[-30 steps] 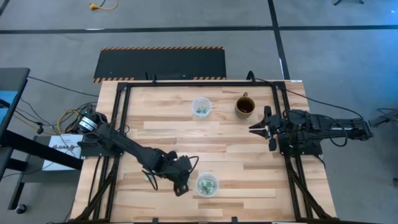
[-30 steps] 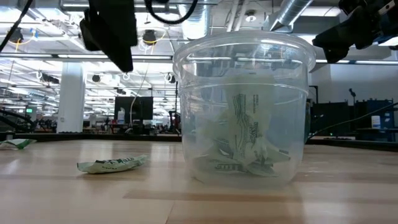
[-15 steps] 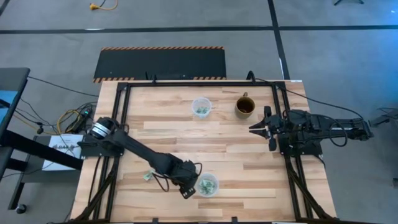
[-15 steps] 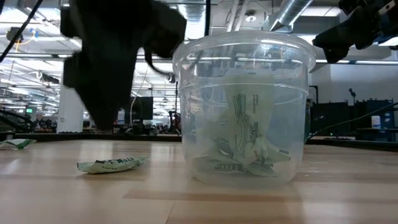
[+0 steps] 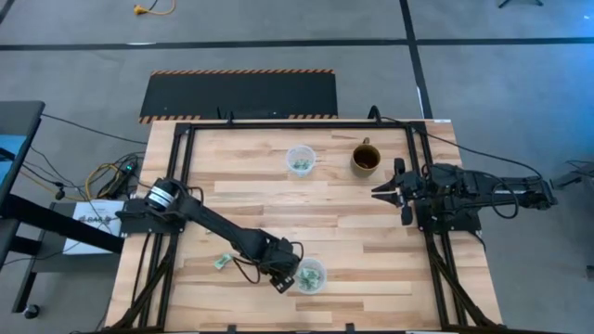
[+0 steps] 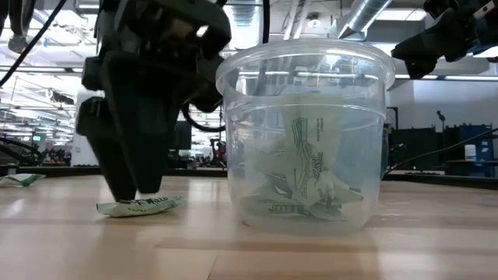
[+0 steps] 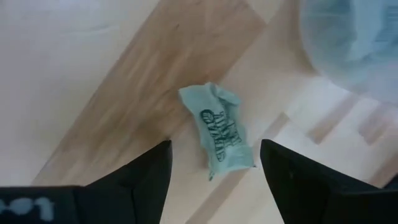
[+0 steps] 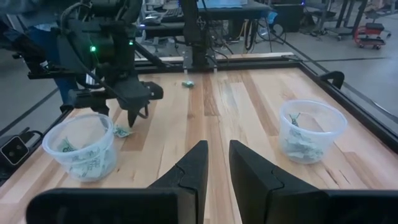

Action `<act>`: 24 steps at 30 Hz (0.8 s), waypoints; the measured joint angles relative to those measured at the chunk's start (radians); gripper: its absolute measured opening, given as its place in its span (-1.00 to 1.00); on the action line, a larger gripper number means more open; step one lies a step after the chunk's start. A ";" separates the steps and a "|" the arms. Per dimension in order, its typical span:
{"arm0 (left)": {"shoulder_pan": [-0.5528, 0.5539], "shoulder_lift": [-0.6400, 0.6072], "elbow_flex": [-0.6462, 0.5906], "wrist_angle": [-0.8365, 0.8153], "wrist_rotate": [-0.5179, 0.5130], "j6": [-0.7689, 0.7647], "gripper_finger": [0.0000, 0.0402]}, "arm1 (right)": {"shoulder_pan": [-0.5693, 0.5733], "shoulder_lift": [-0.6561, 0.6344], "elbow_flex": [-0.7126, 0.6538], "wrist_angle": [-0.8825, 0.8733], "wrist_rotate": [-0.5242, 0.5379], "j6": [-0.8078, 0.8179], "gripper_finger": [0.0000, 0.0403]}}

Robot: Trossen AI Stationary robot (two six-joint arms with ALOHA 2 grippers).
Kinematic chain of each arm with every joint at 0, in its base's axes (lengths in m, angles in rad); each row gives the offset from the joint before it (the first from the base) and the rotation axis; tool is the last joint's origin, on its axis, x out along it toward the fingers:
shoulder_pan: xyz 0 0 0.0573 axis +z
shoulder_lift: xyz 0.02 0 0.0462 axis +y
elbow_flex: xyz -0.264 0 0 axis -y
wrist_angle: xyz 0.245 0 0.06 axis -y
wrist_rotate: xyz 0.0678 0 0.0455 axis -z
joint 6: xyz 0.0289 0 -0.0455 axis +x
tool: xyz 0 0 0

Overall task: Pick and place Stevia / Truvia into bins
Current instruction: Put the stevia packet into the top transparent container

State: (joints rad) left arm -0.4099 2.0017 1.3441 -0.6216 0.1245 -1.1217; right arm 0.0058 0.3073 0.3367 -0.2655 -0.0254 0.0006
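My left gripper (image 5: 281, 281) (image 6: 132, 190) (image 7: 214, 168) is open and low at the table, pointing down, just left of the near clear cup (image 5: 309, 276) (image 6: 299, 140). Its fingers stand on either side of a crumpled green Stevia packet (image 7: 221, 134) (image 6: 140, 205) (image 8: 121, 131) lying flat on the wood, with a gap on both sides. That cup holds several packets, and so does the far cup (image 5: 300, 160) (image 8: 311, 130). A second loose packet (image 5: 222, 262) (image 6: 19, 179) lies farther left. My right gripper (image 5: 376, 192) (image 8: 217, 165) waits shut at the table's right side.
A brown mug (image 5: 365, 159) stands right of the far cup. A black frame rail (image 5: 278, 122) runs around the tabletop. Bare wood lies between the two cups and in the table's middle.
My left gripper has come down from above cup height to the table, ending with its open fingers astride the crumpled packet. As the arm shifted, the second packet farther left came into sight.
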 joint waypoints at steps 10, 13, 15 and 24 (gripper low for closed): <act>-0.002 0.024 0.005 -0.021 -0.036 -0.044 0.16 | 0.000 0.000 0.000 -0.009 0.000 0.000 -0.71; -0.002 0.025 0.004 -0.036 -0.050 -0.056 0.16 | 0.000 0.000 0.000 -0.012 0.000 0.000 -0.71; -0.002 0.025 0.005 -0.052 -0.061 -0.086 0.16 | 0.000 0.000 0.000 -0.012 0.000 0.000 -0.71; -0.002 0.027 0.003 -0.079 -0.114 -0.108 0.16 | 0.000 0.000 0.000 -0.012 0.000 0.000 -0.71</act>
State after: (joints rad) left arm -0.4122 2.0285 1.3476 -0.7009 0.0110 -1.2293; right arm 0.0058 0.3073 0.3367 -0.2776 -0.0257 0.0006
